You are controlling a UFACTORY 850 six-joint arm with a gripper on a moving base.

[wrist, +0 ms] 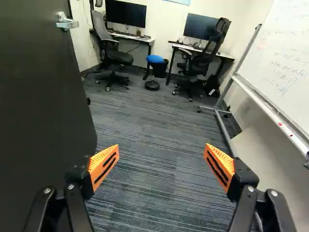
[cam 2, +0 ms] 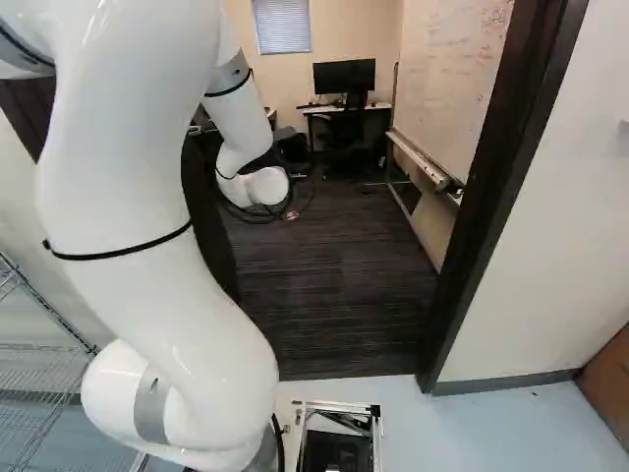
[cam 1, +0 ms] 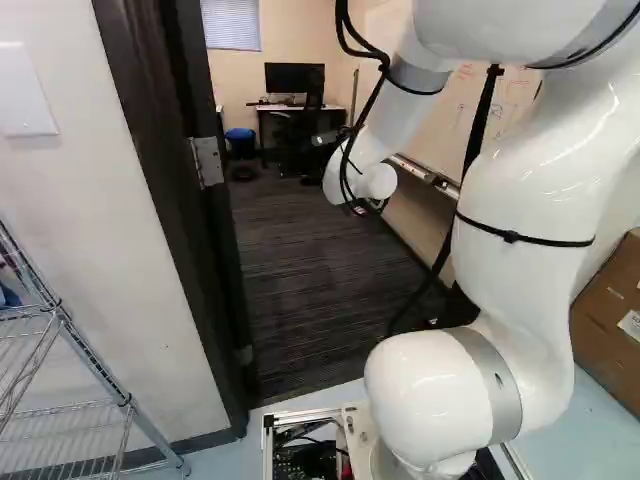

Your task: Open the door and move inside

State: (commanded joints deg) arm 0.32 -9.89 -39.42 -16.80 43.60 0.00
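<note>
The jaws [cam 2: 292,213] stand spread beside the open door [wrist: 38,106].

Handwritten lines [wrist: 287,72] cover parts of a whiteboard [wrist: 270,41], but no word or number can be made out in any of the 3 views.
Reddish strokes show on the board in both base views, and thin, slanting script runs across it in the wrist view. At the right of the left base view, 1 brown cardboard box [cam 1: 600,335] bears a pale label [cam 1: 630,324], its print too small to read.
</note>
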